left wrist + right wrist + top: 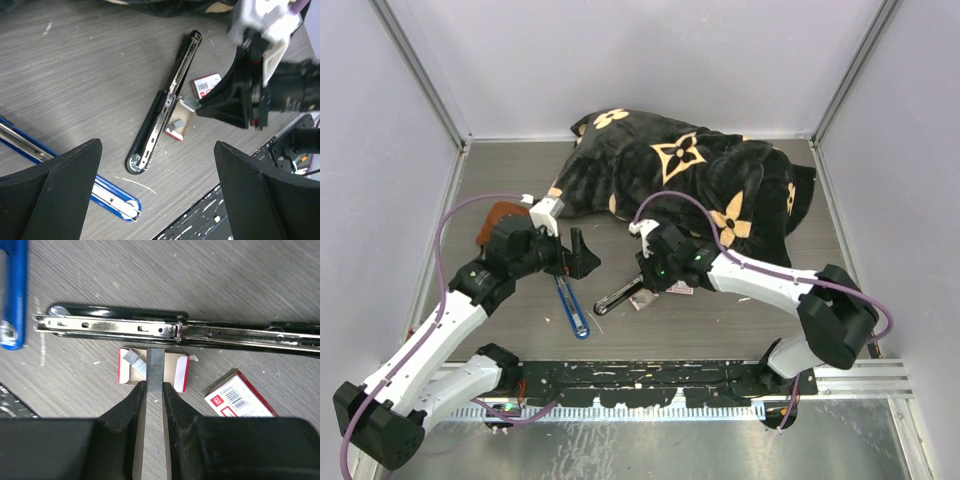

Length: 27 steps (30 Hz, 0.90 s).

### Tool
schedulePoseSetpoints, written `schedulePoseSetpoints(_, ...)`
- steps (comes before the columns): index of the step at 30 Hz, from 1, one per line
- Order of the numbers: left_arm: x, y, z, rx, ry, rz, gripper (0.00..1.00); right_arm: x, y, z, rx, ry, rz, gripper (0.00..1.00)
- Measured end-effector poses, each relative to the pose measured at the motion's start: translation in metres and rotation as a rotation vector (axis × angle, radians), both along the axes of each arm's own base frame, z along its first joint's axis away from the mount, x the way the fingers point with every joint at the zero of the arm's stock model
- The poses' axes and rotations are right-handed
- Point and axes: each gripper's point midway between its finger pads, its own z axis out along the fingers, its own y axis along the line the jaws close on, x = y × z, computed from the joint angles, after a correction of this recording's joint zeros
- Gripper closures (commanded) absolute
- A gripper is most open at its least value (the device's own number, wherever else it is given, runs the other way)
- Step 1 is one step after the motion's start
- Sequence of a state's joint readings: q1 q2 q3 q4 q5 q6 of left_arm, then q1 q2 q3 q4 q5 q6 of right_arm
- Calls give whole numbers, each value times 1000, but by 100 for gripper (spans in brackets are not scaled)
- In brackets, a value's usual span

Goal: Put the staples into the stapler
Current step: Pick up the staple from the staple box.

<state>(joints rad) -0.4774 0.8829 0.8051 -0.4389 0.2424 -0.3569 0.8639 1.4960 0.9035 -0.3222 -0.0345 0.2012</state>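
From above, the left gripper hung with its fingers spread wide over the table, just beyond the blue stapler. The right gripper sat low beside the opened black stapler, with a dark patterned cloth heaped behind both. In the left wrist view, that arm's own fingers stood far apart with nothing between them. Past them the black stapler lay flat and unfolded lengthwise, the right gripper pinched a small grey staple strip over the cardboard staple tray, and the box sleeve lay just beside it. In the right wrist view, the fingers were pressed onto the strip, which ran across the red-ended tray with its far end just beside the stapler's metal rail.
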Motion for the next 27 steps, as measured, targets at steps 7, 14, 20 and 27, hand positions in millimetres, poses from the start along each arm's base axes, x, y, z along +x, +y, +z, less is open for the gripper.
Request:
schedulePoseSetpoints(7, -25, -25, -5, -141, 26, -152, 3, 1, 4, 50, 237, 59, 41, 84)
schedulePoseSetpoints(14, -57, -55, 25, -329, 22, -386, 4, -36, 26, 99, 468, 172, 244, 84)
schedulePoseSetpoints(20, -78, -68, 38, -393, 44, -512, 6, -70, 37, 137, 627, 271, 413, 84)
schedulePoseSetpoints(27, -103, -78, 41, -429, 112, -642, 35, -91, 42, 174, 755, 322, 544, 85)
